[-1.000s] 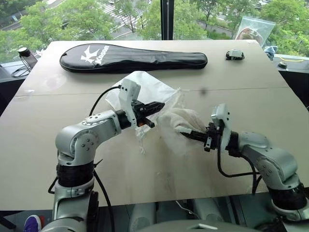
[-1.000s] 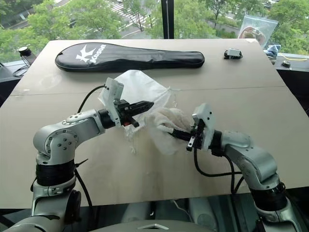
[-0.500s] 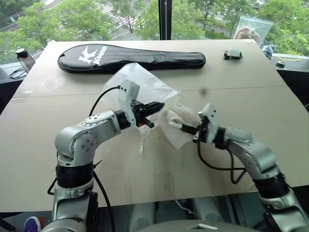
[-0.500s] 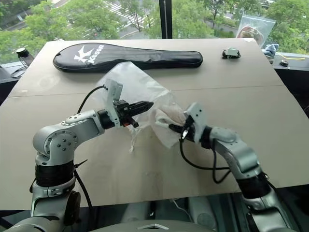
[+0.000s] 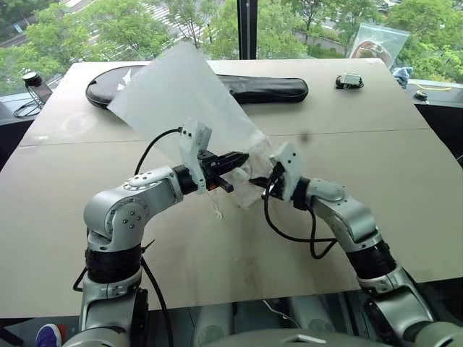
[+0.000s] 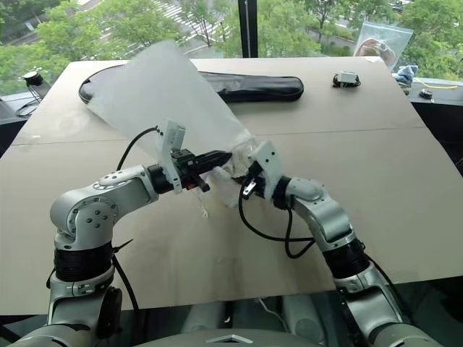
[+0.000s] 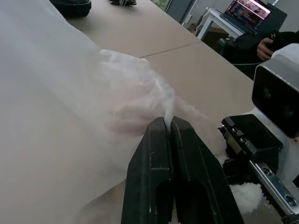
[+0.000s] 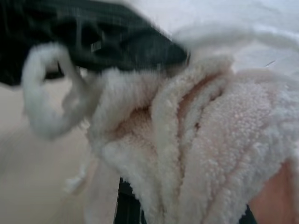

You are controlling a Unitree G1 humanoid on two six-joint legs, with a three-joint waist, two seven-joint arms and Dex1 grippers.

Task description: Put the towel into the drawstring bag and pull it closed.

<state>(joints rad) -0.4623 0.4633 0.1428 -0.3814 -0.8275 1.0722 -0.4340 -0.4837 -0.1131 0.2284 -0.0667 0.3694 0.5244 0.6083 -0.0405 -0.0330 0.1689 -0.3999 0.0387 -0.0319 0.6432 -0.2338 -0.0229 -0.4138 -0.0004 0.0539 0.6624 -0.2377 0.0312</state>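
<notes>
**Feeding the towel through the bag's mouth**

Head views: the left claw is pinched shut on the edge of the bag at its mouth, holding it up off the table so the thin fabric billows up and back over the black racket cover. A loose cord hangs down from the mouth. The right claw points toward the mouth from the other side, shut on the towel, which sits bunched right at the opening, partly behind the translucent fabric. To do this well, the right claw should go straight in, deep enough that the whole bundle clears the rim before it lets go; the left claw should hold firm and keep the mouth lifted.

Left wrist view: the two black fingers press together with a sliver of bag fabric between them. The bag spreads out ahead, and a pale lump shows through it, likely the towel. The right claw's body is just beside them, with fluffy white cloth at its tip. The risk is the two claws bumping, so the approach should stay to the side.

Right wrist view: folds of fluffy towel are close up, with a dark claw part and a thick white cord loop just beyond. Watch that the cord does not get dragged inside.
</notes>
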